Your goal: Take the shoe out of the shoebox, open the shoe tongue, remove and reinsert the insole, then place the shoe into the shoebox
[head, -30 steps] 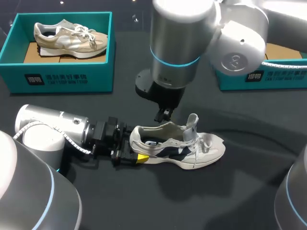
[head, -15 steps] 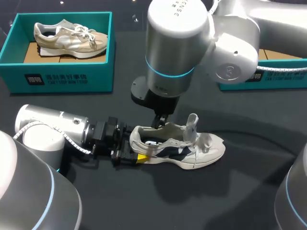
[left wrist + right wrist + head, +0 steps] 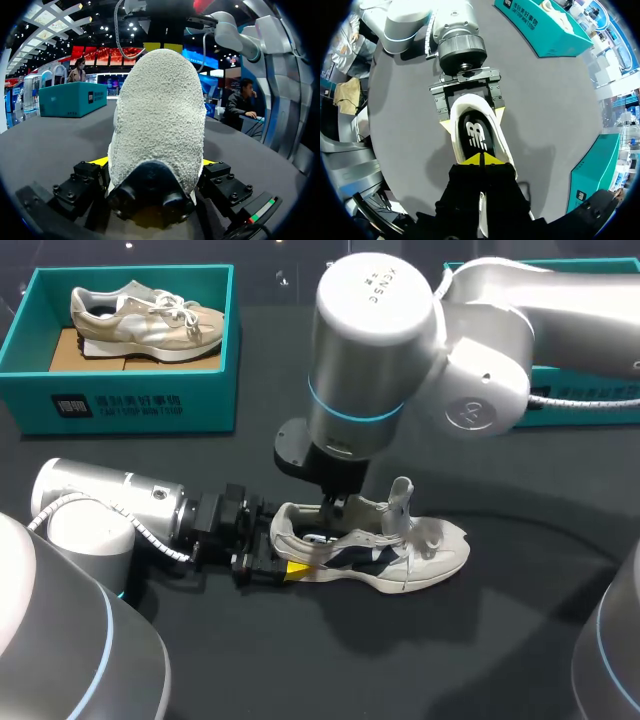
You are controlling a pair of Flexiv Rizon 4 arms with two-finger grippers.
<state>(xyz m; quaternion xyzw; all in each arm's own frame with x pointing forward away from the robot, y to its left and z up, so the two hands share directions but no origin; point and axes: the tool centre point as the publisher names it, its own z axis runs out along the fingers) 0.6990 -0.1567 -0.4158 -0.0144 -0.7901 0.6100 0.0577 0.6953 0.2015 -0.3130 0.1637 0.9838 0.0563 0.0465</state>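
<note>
as i look down from the head view, the shoe [image 3: 375, 545] lies upright on its sole on the dark worktop [image 3: 500, 640], toe toward my right side, tongue standing up. my left arm [image 3: 110, 505] lies low along the worktop, and the left end effector [image 3: 283, 552] is clenched on the heel, one yellow tip showing at the near side of it. my right arm [image 3: 380, 350] comes down from above; the right end effector [image 3: 331, 505] sits at the shoe's opening, just behind the tongue. a teal shoebox [image 3: 120, 405] holding another shoe [image 3: 145, 320] stands at the far left, well apart, and a second teal box [image 3: 590, 405] is at the far right.

in the left wrist view, the shoe's heel fills the space between my fingers [image 3: 99, 161], which press it from both sides. yellow tips of the other end effector show above the heel.

in the right wrist view, the right end effector's tips [image 3: 482, 159] are pinched together, directly over the dark insole [image 3: 477, 135] inside the shoe; i cannot tell whether they nip anything. ahead of them, the left end effector flanks the heel, a yellow tip on each side.
</note>
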